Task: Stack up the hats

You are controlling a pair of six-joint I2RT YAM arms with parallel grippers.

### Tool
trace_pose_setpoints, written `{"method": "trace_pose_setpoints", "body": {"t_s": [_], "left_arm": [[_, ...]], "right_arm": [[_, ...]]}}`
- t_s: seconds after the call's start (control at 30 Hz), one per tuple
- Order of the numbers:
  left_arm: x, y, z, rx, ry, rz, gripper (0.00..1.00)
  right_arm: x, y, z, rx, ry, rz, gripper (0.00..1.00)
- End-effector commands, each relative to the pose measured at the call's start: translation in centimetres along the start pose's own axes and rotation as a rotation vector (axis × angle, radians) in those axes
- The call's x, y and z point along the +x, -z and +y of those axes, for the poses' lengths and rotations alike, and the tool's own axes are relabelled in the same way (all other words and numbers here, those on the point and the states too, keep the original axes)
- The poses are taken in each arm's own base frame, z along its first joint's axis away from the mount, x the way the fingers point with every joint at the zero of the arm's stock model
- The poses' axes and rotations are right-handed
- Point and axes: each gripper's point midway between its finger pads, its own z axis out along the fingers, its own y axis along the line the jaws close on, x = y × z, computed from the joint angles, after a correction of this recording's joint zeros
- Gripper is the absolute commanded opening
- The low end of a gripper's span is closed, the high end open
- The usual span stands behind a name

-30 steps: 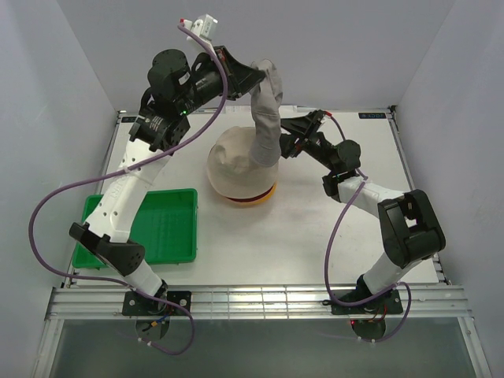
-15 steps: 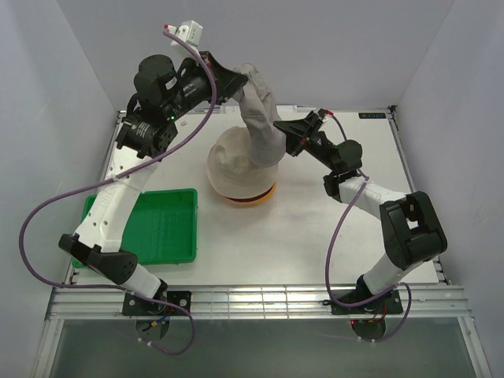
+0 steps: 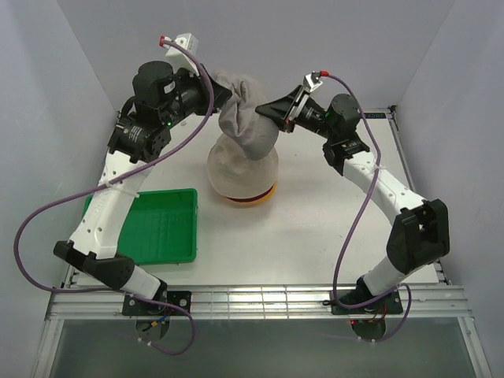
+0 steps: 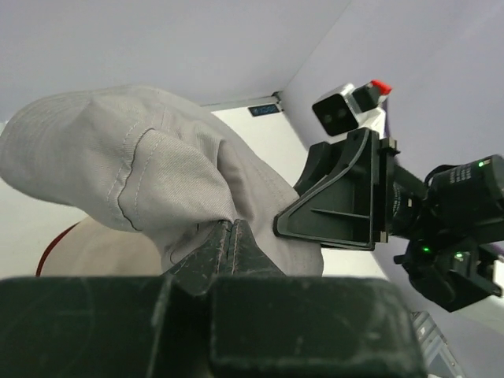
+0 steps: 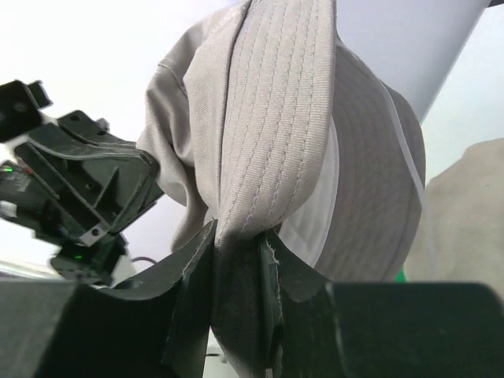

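As the grey hat (image 3: 246, 118) hangs, left fingers (image 4: 206, 264) pinch it and right fingers (image 5: 189, 276) close on it.

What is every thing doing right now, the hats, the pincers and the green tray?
Grey hat: up in the air, gripped on one side, over the stack.
Cream hat: on top of the stack, crown up.
Left pincer: shut on the grey hat.
Right pincer: closing on the grey hat.
Green tray: flat on the table.
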Motion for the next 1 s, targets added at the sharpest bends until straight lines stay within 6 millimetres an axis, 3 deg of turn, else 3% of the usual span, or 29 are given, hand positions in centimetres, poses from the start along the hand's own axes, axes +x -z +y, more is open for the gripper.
{"method": "trace_pose_setpoints", "body": {"t_s": [0.0, 0.2, 0.33, 0.5, 0.97], "left_arm": [[0.6, 1.4, 0.9, -0.075, -0.007, 0.059, 0.00], [4.2, 1.9, 3.2, -0.181, 0.019, 0.192, 0.00], [3.8, 3.1, 2.9, -0.181, 0.018, 0.184, 0.00], [3.5, 4.5, 2.6, -0.189, 0.013, 0.194, 0.00], [1.7, 7.3, 1.4, -0.182, -0.005, 0.169, 0.00]], "right_arm": [[1.2, -0.7, -3.9, 0.172, 0.091, 0.059, 0.30], [2.3, -1.7, -7.8, 0.266, 0.087, 0.111, 0.30], [2.9, -2.5, -8.4, 0.296, 0.109, 0.133, 0.29], [3.2, -3.6, -8.1, 0.313, 0.138, 0.140, 0.29], [3.3, -4.5, -4.5, 0.272, 0.218, 0.125, 0.29]]}}
